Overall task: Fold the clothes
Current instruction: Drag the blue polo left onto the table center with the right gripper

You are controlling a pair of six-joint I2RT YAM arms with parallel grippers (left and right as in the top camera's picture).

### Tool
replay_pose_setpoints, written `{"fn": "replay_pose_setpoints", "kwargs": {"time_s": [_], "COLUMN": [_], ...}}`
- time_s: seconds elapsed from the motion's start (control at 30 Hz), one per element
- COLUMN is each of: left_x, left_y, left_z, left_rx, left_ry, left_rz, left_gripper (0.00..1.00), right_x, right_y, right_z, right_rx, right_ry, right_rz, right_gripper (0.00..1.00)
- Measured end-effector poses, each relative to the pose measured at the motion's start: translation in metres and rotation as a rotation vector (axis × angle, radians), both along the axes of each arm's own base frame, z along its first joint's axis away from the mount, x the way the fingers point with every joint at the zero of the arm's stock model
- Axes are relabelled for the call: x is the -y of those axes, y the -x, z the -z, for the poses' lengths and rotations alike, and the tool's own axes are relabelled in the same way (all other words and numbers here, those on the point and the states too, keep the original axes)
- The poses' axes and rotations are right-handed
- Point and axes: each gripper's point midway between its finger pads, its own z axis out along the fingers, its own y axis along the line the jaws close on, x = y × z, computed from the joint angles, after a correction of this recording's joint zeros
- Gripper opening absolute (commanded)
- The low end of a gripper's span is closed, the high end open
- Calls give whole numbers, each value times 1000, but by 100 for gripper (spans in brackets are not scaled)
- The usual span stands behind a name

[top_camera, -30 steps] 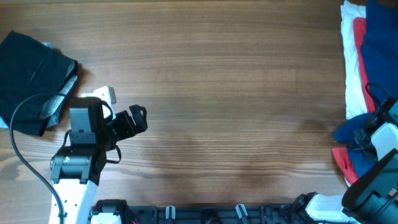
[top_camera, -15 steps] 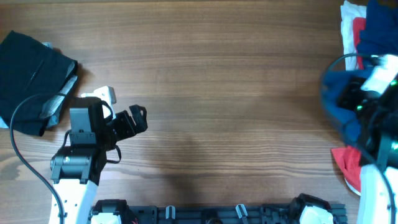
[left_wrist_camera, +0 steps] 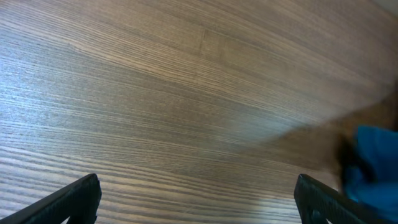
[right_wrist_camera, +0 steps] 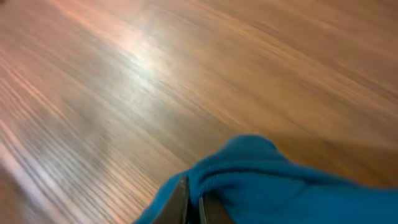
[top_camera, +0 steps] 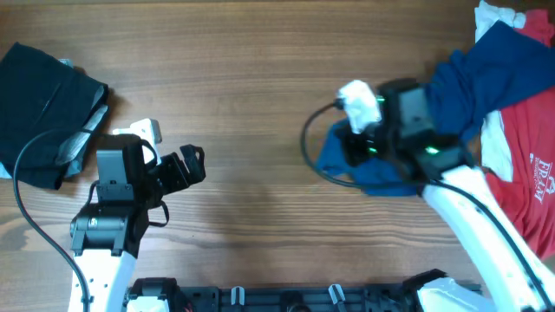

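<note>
My right gripper [top_camera: 357, 147] is shut on a fold of the royal-blue shirt [top_camera: 486, 74] and holds it over the table's middle right; the shirt stretches back to the pile at the far right. In the right wrist view the fingers [right_wrist_camera: 193, 202] pinch the blue cloth [right_wrist_camera: 273, 186]. A red tee with white lettering [top_camera: 525, 160] and a white garment [top_camera: 496, 16] lie under it at the right edge. My left gripper [top_camera: 192, 166] is open and empty at the left, over bare wood [left_wrist_camera: 199, 199]. The blue shirt shows at the right edge of the left wrist view [left_wrist_camera: 373, 168].
A folded dark garment [top_camera: 43, 100] lies at the far left with a light cloth [top_camera: 87, 134] beside it. A black cable [top_camera: 312, 152] loops by my right arm. The wooden table [top_camera: 260, 69] lies between the arms.
My right arm has swept left from the pile at the right edge, dragging the blue shirt with it and uncovering the red tee. The left arm has not moved.
</note>
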Motion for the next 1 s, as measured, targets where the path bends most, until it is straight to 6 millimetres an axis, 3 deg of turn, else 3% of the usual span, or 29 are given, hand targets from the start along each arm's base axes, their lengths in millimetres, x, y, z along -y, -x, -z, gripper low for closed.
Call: {"fn": "replay_pose_setpoints", "kwargs": {"time_s": [0.07,0.1,0.13,0.17,0.2,0.27,0.37,0.4,0.5,0.57,0.63,0.73,0.8,0.87,1.0], "left_x": [0,0,0,0,0,0,0,0,0,2,10,35,58,87,132], "left_y": [0,0,0,0,0,0,-2,-1,-2,-3,-10,-18,-23,-24,-27], "left_z": [0,0,0,0,0,-1,-2,-1,-3,-3,-5,12,27,46,82], "left_rx": [0,-1,1,0,1,3,9,8,14,18,26,-35,-80,-137,-225], "left_ry": [0,0,0,0,0,0,0,0,1,8,49,104,117,129,165], "left_rz": [0,0,0,0,0,0,0,0,0,6,20,71,131,201,257], "left_gripper": [100,100,100,100,100,100,100,100,100,100,100,100,100,100,100], "right_x": [-28,-44,-59,-71,-83,-89,-62,-36,23,69,98,142,164,180,193], "right_y": [-18,-32,-41,-50,-58,-60,-63,-64,-57,-41,-26,0,16,28,38], "right_z": [-4,-15,-29,-44,-66,-78,-49,-29,-13,-33,-52,-60,-46,-37,-30], "right_rx": [62,128,184,244,308,326,245,207,197,246,273,240,154,96,38], "right_ry": [-59,-115,-175,-235,-308,-356,-245,-138,81,185,207,232,300,329,323], "right_rz": [-12,-9,-5,1,5,21,168,287,496,641,737,859,903,961,1029], "right_gripper": [4,25,57,83,99,99,99,99,99,100,100,100,100,100,100]}}
